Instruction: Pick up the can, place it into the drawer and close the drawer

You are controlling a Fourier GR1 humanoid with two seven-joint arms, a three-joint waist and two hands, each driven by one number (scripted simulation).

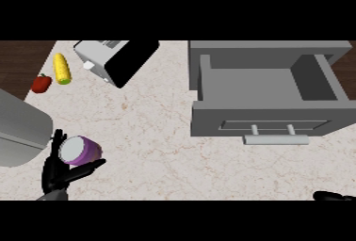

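Observation:
A purple can (83,149) with a grey top sits at the lower left of the counter, tilted so that its top faces up and to the left. My left hand (58,172) is curled round it, fingers along its left side and thumb under its lower right. At the right stands the grey drawer (264,123), pulled open with nothing inside, its bar handle (276,139) facing me. Only a small part of my right hand (335,196) shows, at the lower right edge, far from the can and below the drawer.
A toaster (111,59) stands at the back left, with a yellow corn cob (62,68) and a red pepper (42,84) beside it. A large grey object (20,128) fills the left edge, close to the can. Bare counter (149,136) lies between can and drawer.

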